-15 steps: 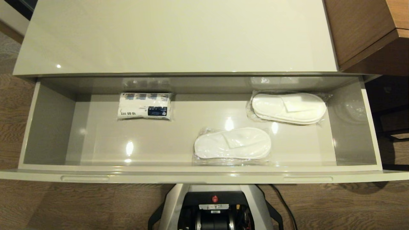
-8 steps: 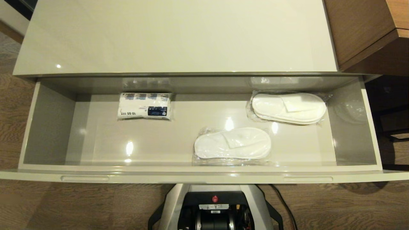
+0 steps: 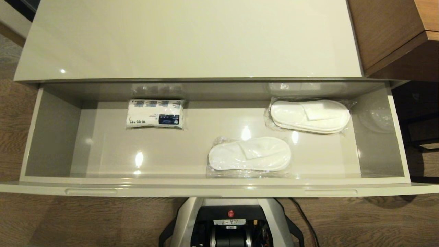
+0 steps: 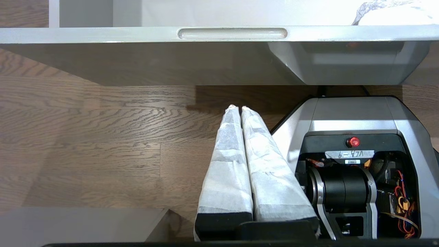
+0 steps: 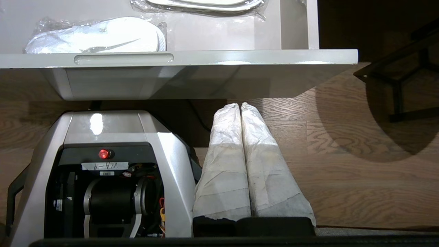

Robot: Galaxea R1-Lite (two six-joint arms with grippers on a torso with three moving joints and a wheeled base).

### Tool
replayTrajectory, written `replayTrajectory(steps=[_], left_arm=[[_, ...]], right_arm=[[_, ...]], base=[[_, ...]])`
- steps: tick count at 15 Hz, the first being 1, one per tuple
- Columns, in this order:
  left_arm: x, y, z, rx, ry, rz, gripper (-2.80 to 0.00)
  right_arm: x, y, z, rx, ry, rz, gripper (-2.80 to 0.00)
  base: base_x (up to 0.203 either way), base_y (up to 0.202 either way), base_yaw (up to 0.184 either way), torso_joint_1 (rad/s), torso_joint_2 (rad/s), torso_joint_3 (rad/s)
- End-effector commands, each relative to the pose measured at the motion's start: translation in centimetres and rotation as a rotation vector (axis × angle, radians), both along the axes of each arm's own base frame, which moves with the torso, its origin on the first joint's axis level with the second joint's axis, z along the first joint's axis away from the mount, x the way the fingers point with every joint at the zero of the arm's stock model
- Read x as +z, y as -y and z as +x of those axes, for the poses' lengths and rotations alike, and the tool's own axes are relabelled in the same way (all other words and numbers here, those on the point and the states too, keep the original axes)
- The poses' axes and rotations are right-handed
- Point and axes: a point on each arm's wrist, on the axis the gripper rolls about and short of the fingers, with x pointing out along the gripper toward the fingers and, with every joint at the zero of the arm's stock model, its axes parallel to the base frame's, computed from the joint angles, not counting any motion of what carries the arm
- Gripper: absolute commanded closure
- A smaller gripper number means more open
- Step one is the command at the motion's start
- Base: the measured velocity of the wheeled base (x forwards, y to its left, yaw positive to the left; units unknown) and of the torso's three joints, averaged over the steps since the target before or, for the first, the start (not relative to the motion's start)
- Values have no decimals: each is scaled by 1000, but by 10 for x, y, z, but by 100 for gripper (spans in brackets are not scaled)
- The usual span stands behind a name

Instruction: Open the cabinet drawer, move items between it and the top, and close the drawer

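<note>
The cabinet drawer (image 3: 219,189) stands pulled fully open below the glossy cream top (image 3: 188,41), which is bare. Inside lie the items: one wrapped white slipper pair (image 3: 249,154) near the front, another slipper pair (image 3: 310,116) at the back right, and a white packet with a dark blue label (image 3: 155,114) at the back left. Neither gripper shows in the head view. My left gripper (image 4: 237,108) hangs shut and empty beside my base, below the drawer's front. My right gripper (image 5: 239,105) hangs the same way on the other side, shut and empty.
Brown wooden furniture (image 3: 394,34) stands against the cabinet's right end. A black metal frame (image 5: 398,85) stands on the wood floor to the right of the drawer. My base (image 3: 229,223) is parked just in front of the drawer's middle.
</note>
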Motion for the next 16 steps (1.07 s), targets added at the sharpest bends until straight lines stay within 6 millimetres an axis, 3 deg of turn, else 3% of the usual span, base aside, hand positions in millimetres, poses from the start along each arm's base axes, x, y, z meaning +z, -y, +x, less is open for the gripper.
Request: replayTrajectory(steps=[1, 16], left_arm=[[0, 0, 0, 1, 0, 0, 0], [0, 0, 0, 1, -1, 0, 0]], right_arm=[[-1, 0, 0, 1, -3, 0, 0], [-1, 0, 0, 1, -3, 0, 0]], base=[[0, 0, 0, 0, 0, 0], [0, 0, 0, 0, 0, 0]])
